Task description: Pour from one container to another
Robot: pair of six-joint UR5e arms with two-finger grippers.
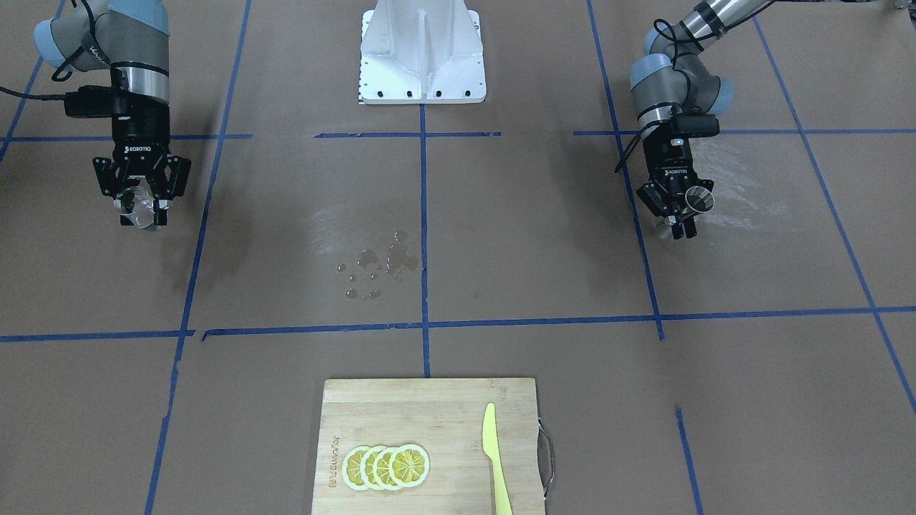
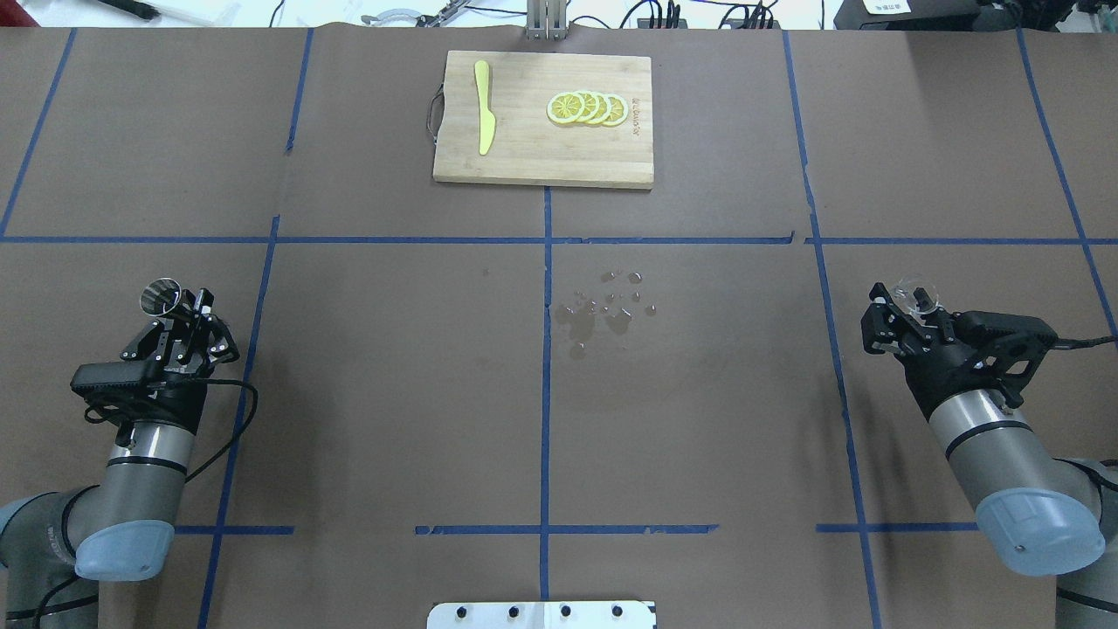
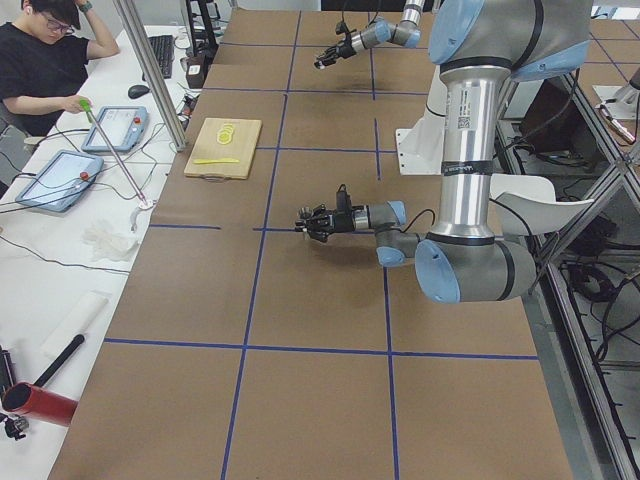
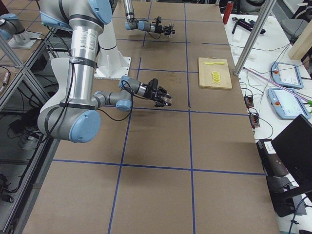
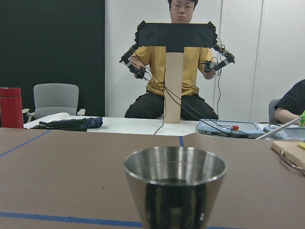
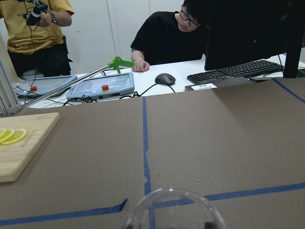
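Observation:
The small steel jigger stands upright between the fingers of my left gripper, far out on the table's left side. It fills the bottom of the left wrist view as jigger, and its inside looks dark. The front view shows the same jigger in the left gripper. My right gripper is shut on the clear glass cup at the far right. That glass cup also sits in the right gripper, and its rim shows low in the right wrist view.
Spilled drops wet the brown paper at mid-table between the arms. A wooden cutting board with lemon slices and a yellow knife lies at the far edge. The white robot base stands at the near edge.

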